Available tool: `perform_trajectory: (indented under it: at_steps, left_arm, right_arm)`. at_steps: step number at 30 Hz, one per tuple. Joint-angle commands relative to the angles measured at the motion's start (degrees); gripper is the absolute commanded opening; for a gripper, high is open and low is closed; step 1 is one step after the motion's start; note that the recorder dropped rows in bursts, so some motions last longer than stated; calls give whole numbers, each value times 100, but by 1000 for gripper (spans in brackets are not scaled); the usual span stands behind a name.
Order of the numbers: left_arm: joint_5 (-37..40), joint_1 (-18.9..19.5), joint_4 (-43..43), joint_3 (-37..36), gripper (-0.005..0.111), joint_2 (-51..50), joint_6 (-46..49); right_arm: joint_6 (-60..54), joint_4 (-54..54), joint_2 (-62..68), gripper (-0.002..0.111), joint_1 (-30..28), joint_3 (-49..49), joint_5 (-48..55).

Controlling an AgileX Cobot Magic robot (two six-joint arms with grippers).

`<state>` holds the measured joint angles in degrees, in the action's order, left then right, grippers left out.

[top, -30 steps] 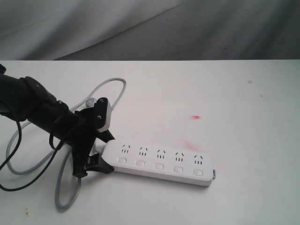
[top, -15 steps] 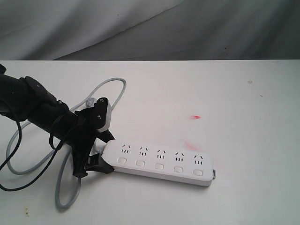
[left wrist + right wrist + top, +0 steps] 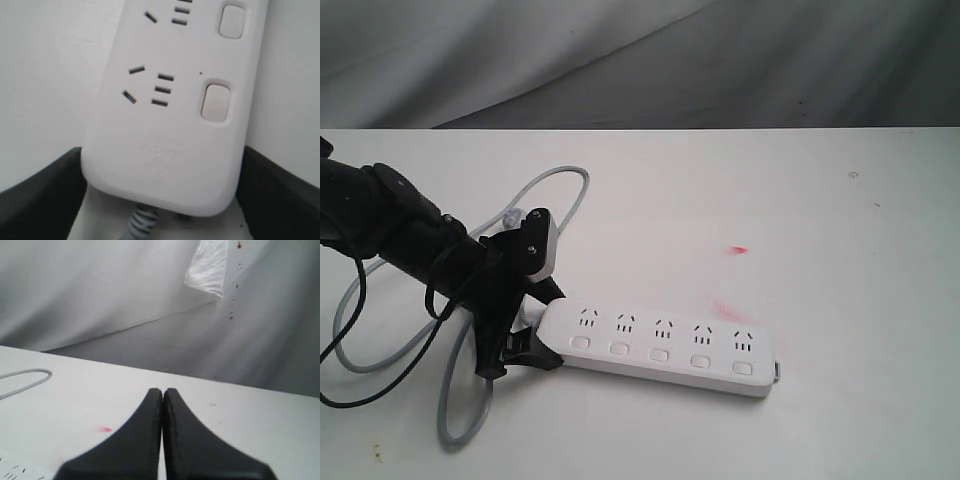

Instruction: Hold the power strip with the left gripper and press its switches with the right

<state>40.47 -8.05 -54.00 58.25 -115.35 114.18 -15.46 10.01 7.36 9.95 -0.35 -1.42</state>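
Observation:
The white power strip (image 3: 660, 345) lies flat on the white table, its row of switches (image 3: 659, 354) along the near side. My left gripper (image 3: 542, 325) straddles its cord end, one black jaw against each long side, shut on it. The left wrist view shows the power strip (image 3: 170, 125) held between both fingers (image 3: 45, 195), with two switches (image 3: 216, 102) and the grey cord (image 3: 142, 222) leaving the end. My right gripper (image 3: 163, 390) is out of the exterior view; its jaws are pressed together above the table, holding nothing, with a corner of the power strip (image 3: 15, 470) below it.
The grey cord (image 3: 450, 400) loops over the table to the left and behind the left arm. Red marks (image 3: 737, 249) stain the tabletop beyond the strip. A grey cloth backdrop (image 3: 640, 60) hangs behind the table's far edge.

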Motion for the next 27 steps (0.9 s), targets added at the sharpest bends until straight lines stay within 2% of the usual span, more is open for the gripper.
perform_trajectory:
  at_steps: [1,4,12,27]
  left_arm:
    - [30,-22,53,7,66,-8,4]
    - [30,-22,53,7,66,-8,4]
    - [30,-22,53,7,66,-8,4]
    - [30,-22,53,7,66,-8,4]
  right_arm:
    - [502,-455,-24,0,-36,35,271]
    - [502,-455,-24,0,-36,35,333]
    - [481,-513,-24,0,-36,35,1565]
    - [481,-513,-24,0,-36,35,1579]
